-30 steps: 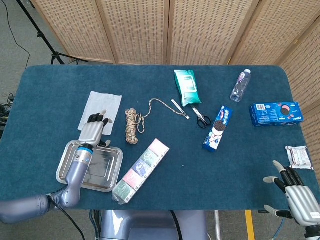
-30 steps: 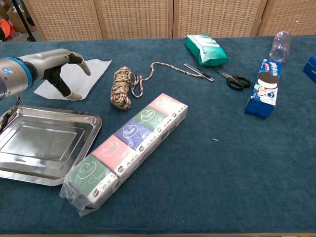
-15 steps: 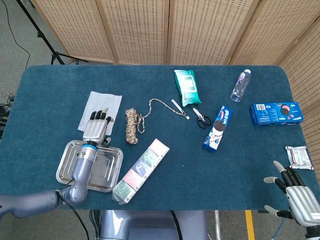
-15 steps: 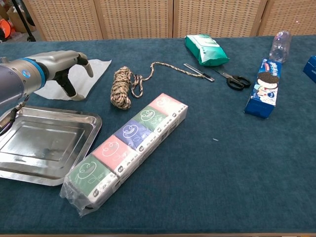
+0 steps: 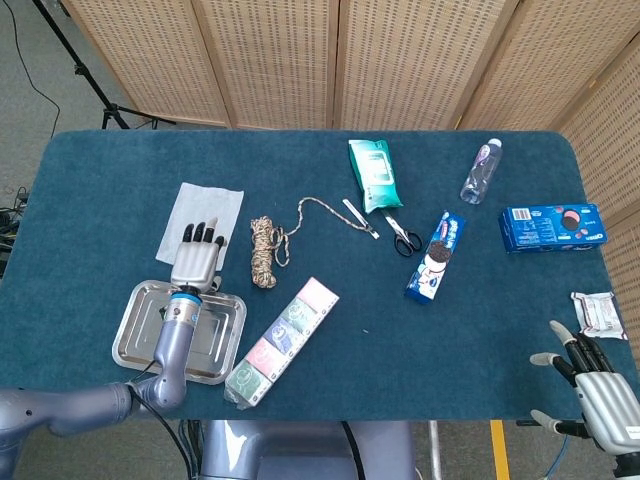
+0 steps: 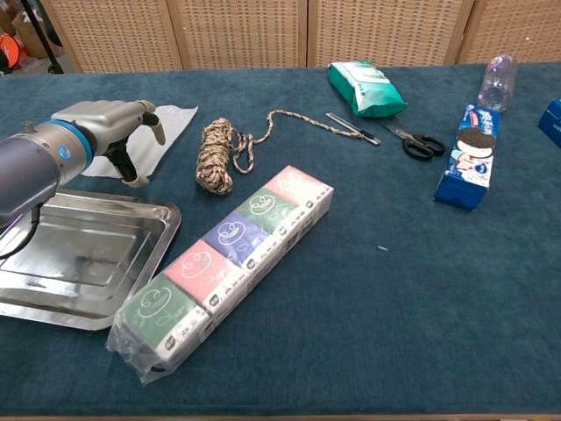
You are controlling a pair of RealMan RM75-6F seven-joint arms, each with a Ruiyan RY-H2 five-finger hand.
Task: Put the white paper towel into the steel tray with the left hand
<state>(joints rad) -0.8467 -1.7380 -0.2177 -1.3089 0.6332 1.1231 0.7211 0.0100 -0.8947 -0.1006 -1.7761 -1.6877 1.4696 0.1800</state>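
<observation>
The white paper towel [image 5: 202,212] lies flat on the blue cloth at the left, also seen in the chest view [image 6: 166,127]. My left hand [image 5: 196,256] hovers over the towel's near edge, fingers spread and pointing away from me, holding nothing; the chest view shows the left hand [image 6: 118,127] palm down with its fingers curved toward the towel. The steel tray [image 5: 135,327] sits just in front of the towel, empty, its rim [image 6: 149,254] beneath my forearm. My right hand [image 5: 598,385] hovers over the table's near right corner, fingers apart and empty.
A coiled rope [image 5: 264,250] lies right of the towel. A pack of tissue cubes [image 5: 283,339] sits beside the tray. Farther right are a green wipes pack [image 5: 374,174], scissors [image 5: 402,234], cookie packs [image 5: 436,255], a bottle [image 5: 481,170] and a small wrapped packet [image 5: 598,312].
My left arm has swung to the right and slightly forward, bringing the hand further over the towel's near edge. The right hand stays where it was.
</observation>
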